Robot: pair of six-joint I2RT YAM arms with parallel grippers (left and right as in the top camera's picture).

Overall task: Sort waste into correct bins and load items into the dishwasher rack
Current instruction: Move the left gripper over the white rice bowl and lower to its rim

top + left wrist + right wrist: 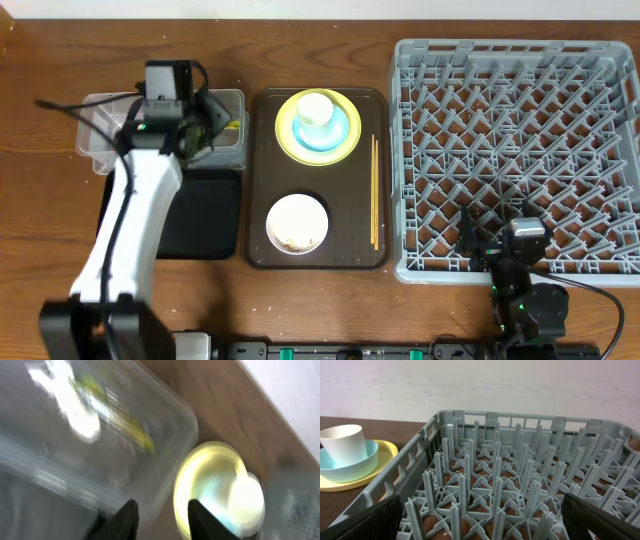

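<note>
Fingers (122, 520) of the left gripper (162, 524) stand partly apart with nothing between them. They hang over the right end of the clear rectangular plastic tub (105, 140). The right gripper (480, 527) is spread to full width and holds nothing. It hovers above the near edge of the large square grey plastic rack (520, 130).

The rack occupies the right side of the brown wooden counter (40, 250). A dark brown rectangular serving tray (345, 235) lies at the centre, just beside the rack's left wall. The tub stands at the far left. A shallow black rectangular tray (215, 225) lies against its near side, partly covered by the left arm.

At the far end of the serving tray rests a round yellow plate (285, 135). A light blue bowl (340, 135) sits on the plate, and a small cream cup (315, 108) stands upright in that bowl. A white bowl (297, 215) rests on the near end of the same tray. A pair of thin wooden chopsticks (375, 190) lies lengthwise along the tray's right edge.

A small green-and-orange snack wrapper (135, 432) lies inside the tub, blurred in the left wrist view. A few small food scraps (293, 241) lie in the bottom of the white bowl.
</note>
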